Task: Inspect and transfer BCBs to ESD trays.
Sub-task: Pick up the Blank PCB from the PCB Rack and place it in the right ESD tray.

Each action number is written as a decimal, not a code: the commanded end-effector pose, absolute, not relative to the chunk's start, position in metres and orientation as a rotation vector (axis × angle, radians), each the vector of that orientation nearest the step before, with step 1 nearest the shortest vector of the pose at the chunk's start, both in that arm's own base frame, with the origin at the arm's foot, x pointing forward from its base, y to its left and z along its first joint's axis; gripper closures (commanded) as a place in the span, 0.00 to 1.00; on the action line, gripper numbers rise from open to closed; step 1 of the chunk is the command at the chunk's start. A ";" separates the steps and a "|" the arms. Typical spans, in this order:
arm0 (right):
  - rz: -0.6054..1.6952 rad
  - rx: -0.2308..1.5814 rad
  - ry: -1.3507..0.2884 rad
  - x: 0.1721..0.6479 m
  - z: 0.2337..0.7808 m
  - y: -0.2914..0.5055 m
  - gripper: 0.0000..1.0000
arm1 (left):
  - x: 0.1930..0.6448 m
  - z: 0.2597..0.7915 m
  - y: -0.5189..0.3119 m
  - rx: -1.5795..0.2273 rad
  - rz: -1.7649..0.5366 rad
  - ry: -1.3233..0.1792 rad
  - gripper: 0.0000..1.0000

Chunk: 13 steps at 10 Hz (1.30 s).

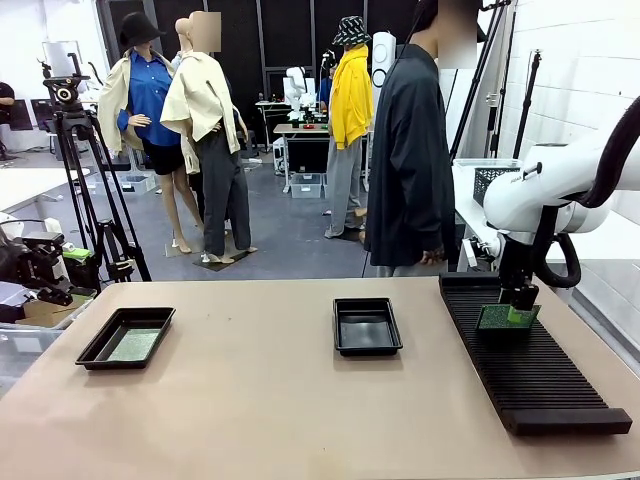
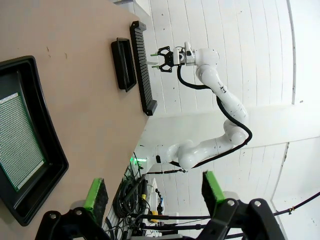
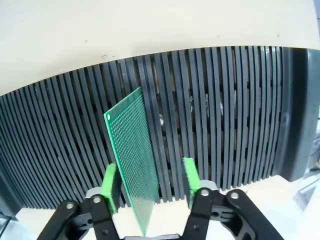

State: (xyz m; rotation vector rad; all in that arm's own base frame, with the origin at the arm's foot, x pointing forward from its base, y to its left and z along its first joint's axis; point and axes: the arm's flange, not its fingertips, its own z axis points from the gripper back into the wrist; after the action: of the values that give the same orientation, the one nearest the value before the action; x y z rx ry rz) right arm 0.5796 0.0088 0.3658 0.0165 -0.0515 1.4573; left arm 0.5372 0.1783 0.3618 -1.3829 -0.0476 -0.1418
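- My right gripper (image 1: 519,305) hangs low over the far end of the slotted rack (image 1: 545,385). The rack runs along the right edge of the table (image 1: 260,410), and its near end stops short of the front edge.
- In the right wrist view a green BCB (image 3: 131,150) stands on edge on the rack, between the green pads (image 3: 110,187).
- The jaws are partly spread and bracket the board without clamping it. Dark rack shows between the board and one pad. On the other side pad and board overlap, so I cannot tell if they touch.
- My left gripper (image 2: 154,192) is spread wide, with nothing between its pads.
- The left tray (image 1: 150,311) sits near the table's left edge, with a second BCB (image 1: 133,345) lying flat inside.
- The middle tray (image 1: 338,328) shows its black floor and lies well apart from the left tray.
- Open room: there is broad bare tabletop between the two trays and in front of both. A narrower strip runs between the middle tray and the rack.
- A person (image 1: 410,150) stands at the far edge, between the middle tray and the rack's far end.
- Hard to read:
  - I cannot make out which slot holds the standing board's lower edge.
  - From the front, the fingers cover its top.
  - The left wrist view cuts off part of the left tray.
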 end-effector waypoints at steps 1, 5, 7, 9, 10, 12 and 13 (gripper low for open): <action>1.469 -0.007 -0.033 0.583 0.365 0.012 0.52 | 0.537 0.363 0.177 -1.373 -0.147 -0.046 0.00; 1.467 0.003 -0.017 0.582 0.365 0.012 0.83 | 0.537 0.363 0.177 -1.373 -0.147 -0.046 0.00; 1.467 0.003 -0.015 0.583 0.366 0.011 0.98 | 0.537 0.363 0.177 -1.373 -0.147 -0.046 0.00; 1.468 0.008 -0.015 0.583 0.366 0.010 1.00 | 0.537 0.363 0.177 -1.373 -0.147 -0.046 0.00; 1.470 0.011 -0.012 0.584 0.366 0.010 1.00 | 0.537 0.363 0.177 -1.373 -0.147 -0.046 0.00; 1.468 0.015 -0.007 0.584 0.367 0.009 1.00 | 0.537 0.363 0.177 -1.373 -0.147 -0.046 0.00; 1.470 0.019 0.002 0.584 0.367 0.009 1.00 | 0.537 0.363 0.177 -1.373 -0.147 -0.046 0.00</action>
State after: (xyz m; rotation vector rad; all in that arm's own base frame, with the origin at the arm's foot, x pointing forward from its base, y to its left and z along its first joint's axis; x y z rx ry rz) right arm 0.5798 0.0095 0.3653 0.0204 -0.0458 1.4610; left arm 0.5372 0.1783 0.3618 -1.3829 -0.0476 -0.1418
